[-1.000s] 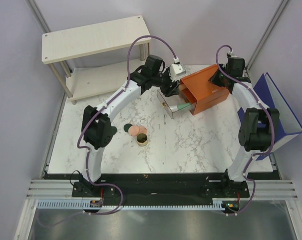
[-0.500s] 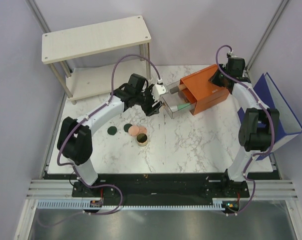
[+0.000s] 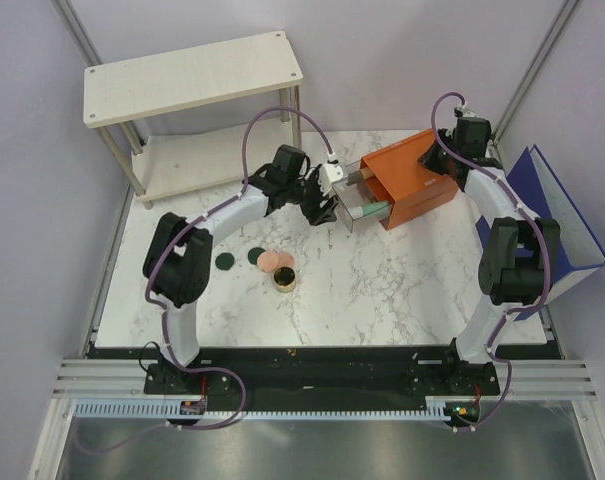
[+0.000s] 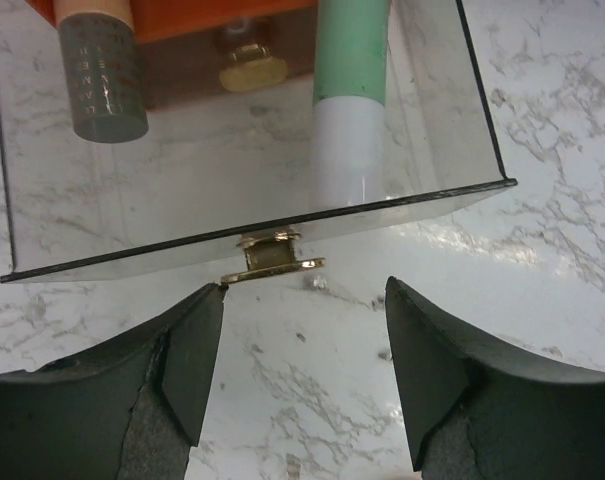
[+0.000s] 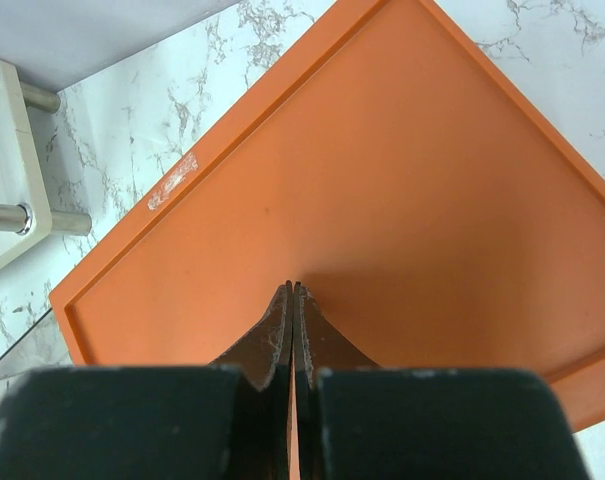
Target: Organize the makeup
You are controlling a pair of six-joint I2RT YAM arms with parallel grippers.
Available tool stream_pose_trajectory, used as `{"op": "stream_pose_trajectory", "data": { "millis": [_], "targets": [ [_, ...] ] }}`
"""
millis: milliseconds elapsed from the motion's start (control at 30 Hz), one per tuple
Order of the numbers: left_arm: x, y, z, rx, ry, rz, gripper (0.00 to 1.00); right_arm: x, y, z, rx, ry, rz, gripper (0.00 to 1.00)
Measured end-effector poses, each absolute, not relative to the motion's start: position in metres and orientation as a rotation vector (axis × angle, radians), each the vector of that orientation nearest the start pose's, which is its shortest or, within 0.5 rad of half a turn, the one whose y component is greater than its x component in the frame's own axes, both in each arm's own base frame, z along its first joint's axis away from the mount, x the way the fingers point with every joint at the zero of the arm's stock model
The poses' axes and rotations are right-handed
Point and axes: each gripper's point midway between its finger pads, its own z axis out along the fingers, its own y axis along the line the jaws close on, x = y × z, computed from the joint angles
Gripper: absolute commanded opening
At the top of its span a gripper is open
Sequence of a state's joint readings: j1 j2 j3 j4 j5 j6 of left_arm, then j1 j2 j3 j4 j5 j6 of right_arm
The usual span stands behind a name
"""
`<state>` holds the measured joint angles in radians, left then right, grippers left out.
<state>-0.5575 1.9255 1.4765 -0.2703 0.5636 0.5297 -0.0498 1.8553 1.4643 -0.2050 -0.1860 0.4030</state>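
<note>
L tool (image 4: pixel 304 289) wide open, gold knob (image 4: pixel 272 262) of clear drawer (image 4: pixel 182 215) just ahead, mint tube (image 4: pixel 350 100) + tan tube (image 4: pixel 100 70) inside drawer beyond knob, R tool (image 5: pixel 293 290) pinched closed, empty, tips at orange box (image 5: pixel 382 200) top

I get bright, even overhead light on the table (image 3: pixel 382 290), with only soft, faint shadows under the arms (image 3: pixel 222 215). My left wrist view is sharp, and the clear drawer (image 4: pixel 182 200) shows pale glare along its front wall. On the right wrist view the box (image 5: pixel 402 200) is crisp, with a dim shadow pooling by the dark, slightly soft fingers (image 5: pixel 267 340).
</note>
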Motion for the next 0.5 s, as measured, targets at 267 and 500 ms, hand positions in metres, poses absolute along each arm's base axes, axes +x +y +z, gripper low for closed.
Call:
{"op": "stream_pose_trajectory", "data": {
  "millis": [267,500],
  "targets": [
    [0.433,-0.375,0.134,1.293,1.691,-0.742,0.74,0.525,0.022,0.161,0.372,2.139,0.399,0.0],
    [0.449,-0.421,0.144,1.221,1.629,-0.842,0.78,0.525,0.022,0.161,0.368,2.139,0.399,0.0]
  ]
}}
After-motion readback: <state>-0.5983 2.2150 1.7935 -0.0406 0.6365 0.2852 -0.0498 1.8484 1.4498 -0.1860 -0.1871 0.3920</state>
